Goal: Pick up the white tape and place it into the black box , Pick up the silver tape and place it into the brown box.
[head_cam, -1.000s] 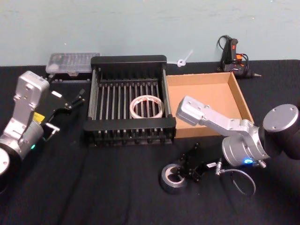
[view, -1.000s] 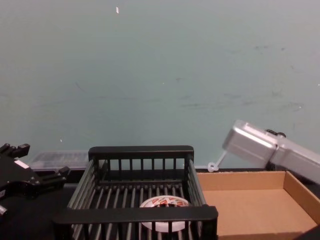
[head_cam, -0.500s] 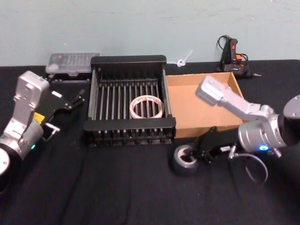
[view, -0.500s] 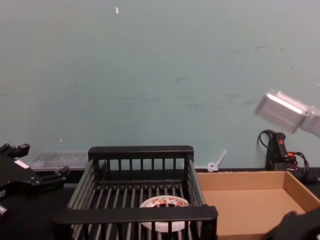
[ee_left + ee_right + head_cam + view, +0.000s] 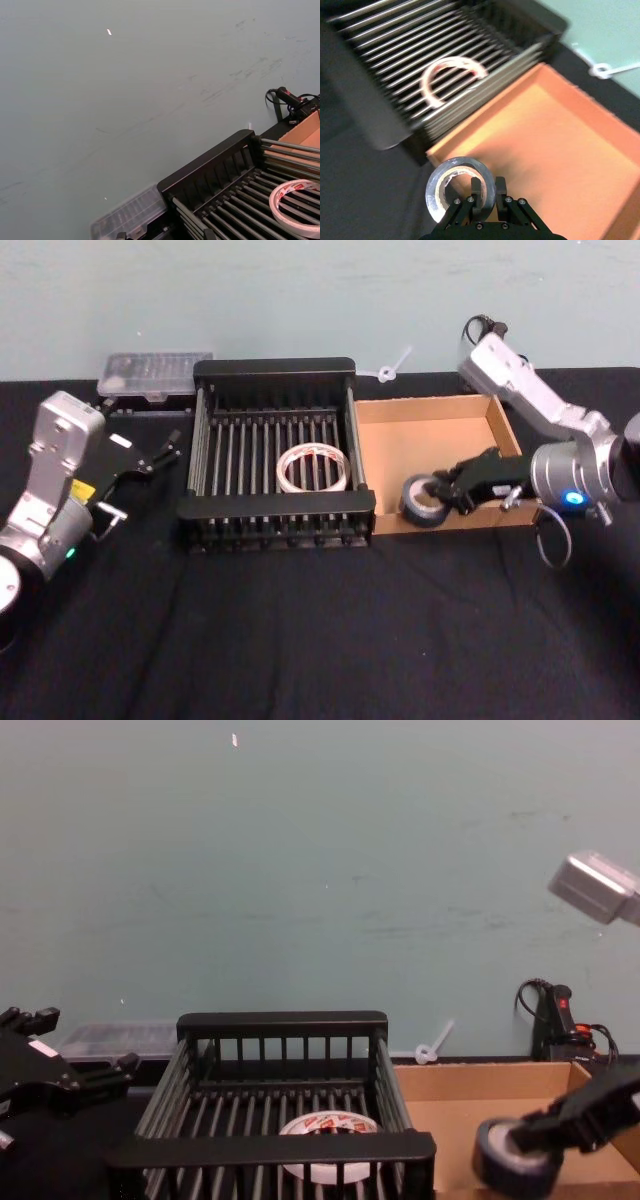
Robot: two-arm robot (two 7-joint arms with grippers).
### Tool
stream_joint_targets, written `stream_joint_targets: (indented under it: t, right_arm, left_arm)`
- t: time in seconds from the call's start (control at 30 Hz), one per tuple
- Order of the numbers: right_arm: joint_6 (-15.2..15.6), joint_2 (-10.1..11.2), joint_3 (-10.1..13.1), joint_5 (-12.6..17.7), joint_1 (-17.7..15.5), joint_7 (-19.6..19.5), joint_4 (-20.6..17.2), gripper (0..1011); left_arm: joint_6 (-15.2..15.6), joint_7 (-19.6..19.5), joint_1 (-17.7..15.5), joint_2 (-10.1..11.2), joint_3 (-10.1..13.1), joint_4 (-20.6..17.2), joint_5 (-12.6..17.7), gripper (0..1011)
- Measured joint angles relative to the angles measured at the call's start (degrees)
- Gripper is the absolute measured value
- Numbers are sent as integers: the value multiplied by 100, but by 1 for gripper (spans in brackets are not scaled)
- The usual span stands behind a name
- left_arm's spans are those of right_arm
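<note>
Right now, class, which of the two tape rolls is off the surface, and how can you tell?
The silver tape, gripped by the right gripper above the brown box; the white tape lies flat in the black box.

Grey-silver silver tape [image 5: 422, 502], red-marked white tape [image 5: 313, 468].

The silver tape [image 5: 424, 502] has a dull grey sheen and a pale papery core. The brown box [image 5: 432, 445] is matt cardboard, plain and smooth. Beside it, the black box [image 5: 275, 512] has black plastic ends joined by shiny metal rods. The table [image 5: 300, 630] looks like matt black cloth.
</note>
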Motion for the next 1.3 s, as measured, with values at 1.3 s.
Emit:
stream_joint_targets:
  t: [1.3]
  right_arm:
    - [-239,-980,109,-604,828,-246,1997,173]
  left_arm:
    - [0,0,0,0,0,0,0,1001]
